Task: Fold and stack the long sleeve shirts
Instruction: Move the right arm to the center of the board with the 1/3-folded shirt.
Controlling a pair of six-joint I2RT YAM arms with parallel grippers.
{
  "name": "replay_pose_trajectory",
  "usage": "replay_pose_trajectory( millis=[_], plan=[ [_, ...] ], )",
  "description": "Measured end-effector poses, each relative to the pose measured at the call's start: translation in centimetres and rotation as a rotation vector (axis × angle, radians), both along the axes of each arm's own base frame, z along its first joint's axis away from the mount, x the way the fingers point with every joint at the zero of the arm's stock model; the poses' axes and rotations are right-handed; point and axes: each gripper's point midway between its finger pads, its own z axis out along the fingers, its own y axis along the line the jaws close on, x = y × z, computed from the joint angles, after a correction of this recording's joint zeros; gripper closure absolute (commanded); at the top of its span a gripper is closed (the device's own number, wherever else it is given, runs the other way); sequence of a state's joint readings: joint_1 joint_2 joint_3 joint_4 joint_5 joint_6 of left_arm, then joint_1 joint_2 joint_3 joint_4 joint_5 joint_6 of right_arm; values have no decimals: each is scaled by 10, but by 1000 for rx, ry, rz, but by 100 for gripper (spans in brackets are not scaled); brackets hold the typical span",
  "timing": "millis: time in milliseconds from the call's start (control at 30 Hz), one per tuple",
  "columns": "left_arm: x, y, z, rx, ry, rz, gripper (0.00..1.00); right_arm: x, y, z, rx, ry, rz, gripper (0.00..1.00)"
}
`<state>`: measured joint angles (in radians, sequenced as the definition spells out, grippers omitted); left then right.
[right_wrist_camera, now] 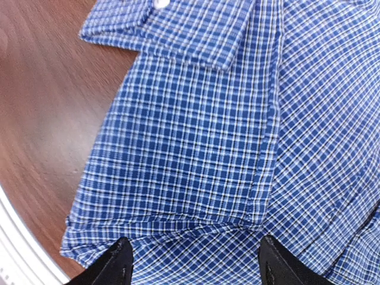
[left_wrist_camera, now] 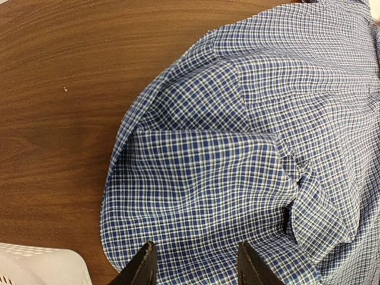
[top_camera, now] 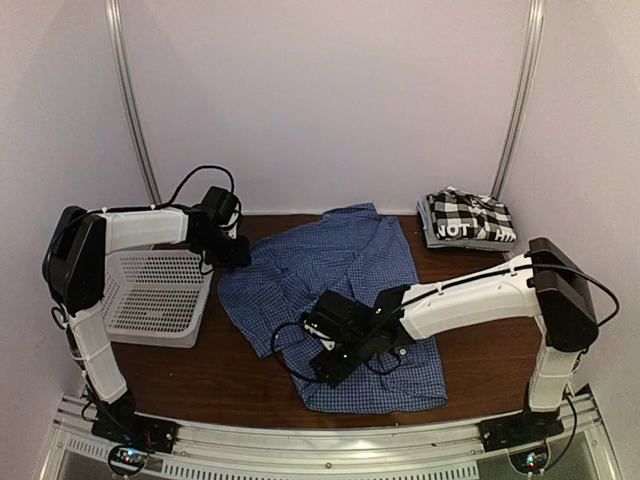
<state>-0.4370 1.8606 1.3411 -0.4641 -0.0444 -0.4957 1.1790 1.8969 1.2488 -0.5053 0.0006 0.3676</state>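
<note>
The blue fine-checked shirt [top_camera: 345, 270] lies rumpled and spread across the middle of the table. My left gripper [top_camera: 238, 252] hangs over its far left edge; in the left wrist view it [left_wrist_camera: 196, 268] is open, with rounded folds of the blue cloth [left_wrist_camera: 237, 166] under the fingers. My right gripper [top_camera: 322, 352] hovers over the shirt's near left part. It [right_wrist_camera: 196, 264] stands open wide above a sleeve [right_wrist_camera: 190, 148] whose buttoned cuff [right_wrist_camera: 178, 29] lies further out. The black-and-white checked shirt [top_camera: 468, 218] sits folded at the back right.
A white mesh basket [top_camera: 155, 295] stands at the left, beside the left arm; its corner [left_wrist_camera: 41, 264] shows near the left fingers. Brown tabletop [top_camera: 200, 370] borders the shirt. A metal rail [top_camera: 330, 440] runs along the near edge.
</note>
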Motion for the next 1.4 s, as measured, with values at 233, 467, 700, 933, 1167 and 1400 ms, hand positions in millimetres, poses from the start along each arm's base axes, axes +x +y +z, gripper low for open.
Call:
replay_pose_trajectory(
  millis=[233,467,700,933,1167,1400],
  plan=[
    [22,-35,31,-75,-48,-88,53,42,-19,50,168,-7,-167,33],
    [31,-94,27,-119,-49,-195,54,83,-80,24,135,-1,-392,36],
    [41,-130,-11,-136,9,-263,54,62,-115,-18,36,45,-439,35],
    [53,-141,-29,-138,19,-290,53,58,-132,-19,8,-10,-460,34],
    [58,-143,-59,-120,52,-295,53,53,-149,-21,-18,-48,-471,32],
    [79,-134,-62,-124,37,-276,53,48,-158,-21,-23,-52,-473,32]
  ],
)
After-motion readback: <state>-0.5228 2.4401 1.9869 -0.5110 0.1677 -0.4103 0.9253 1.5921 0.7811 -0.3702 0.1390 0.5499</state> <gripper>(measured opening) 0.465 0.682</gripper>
